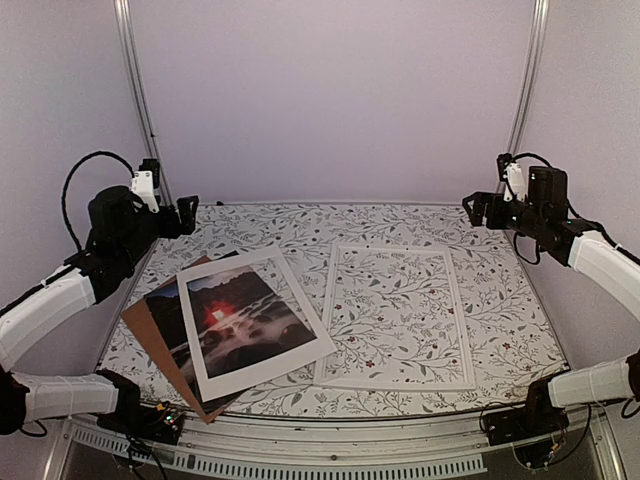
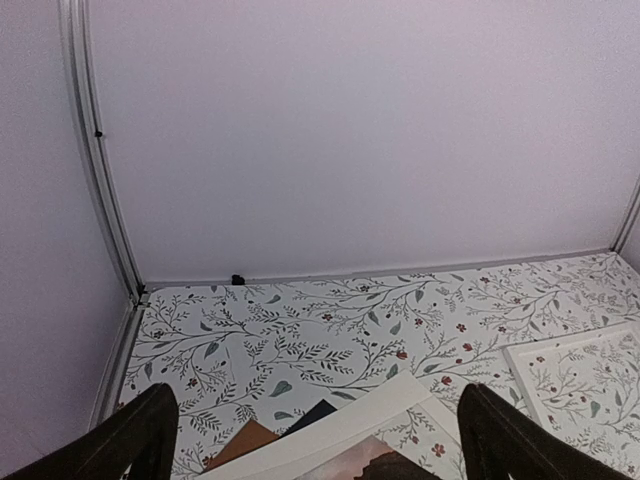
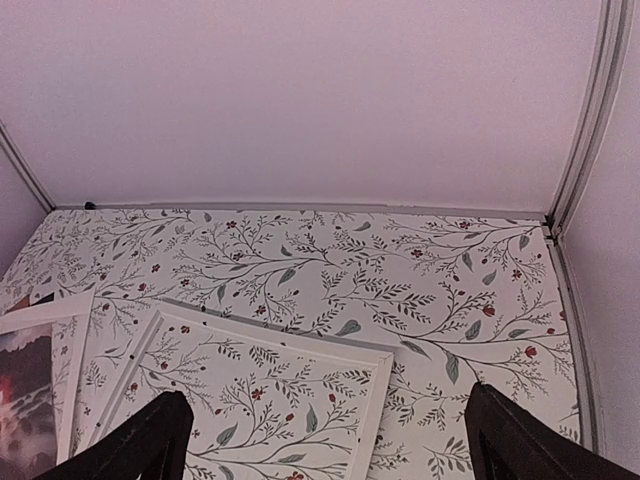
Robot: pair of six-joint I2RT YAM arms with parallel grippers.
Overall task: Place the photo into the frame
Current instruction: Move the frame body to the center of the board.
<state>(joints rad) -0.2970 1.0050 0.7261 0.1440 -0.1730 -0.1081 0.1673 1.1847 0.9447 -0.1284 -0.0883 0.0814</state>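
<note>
Before the first move, the left gripper (image 1: 186,216) and right gripper (image 1: 474,209) hang raised with jaws wide and nothing held, while the photo (image 1: 238,318) lies at left (apparently under a white mat (image 1: 303,336), on a brown board (image 1: 138,320)), apart from the frame (image 1: 396,383), needing uncovering first.

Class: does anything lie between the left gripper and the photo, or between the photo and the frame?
Yes: the white mat lies on top of the photo, covering only its edges. Between the photo and the frame, nothing visible stands on the tablecloth.
</note>
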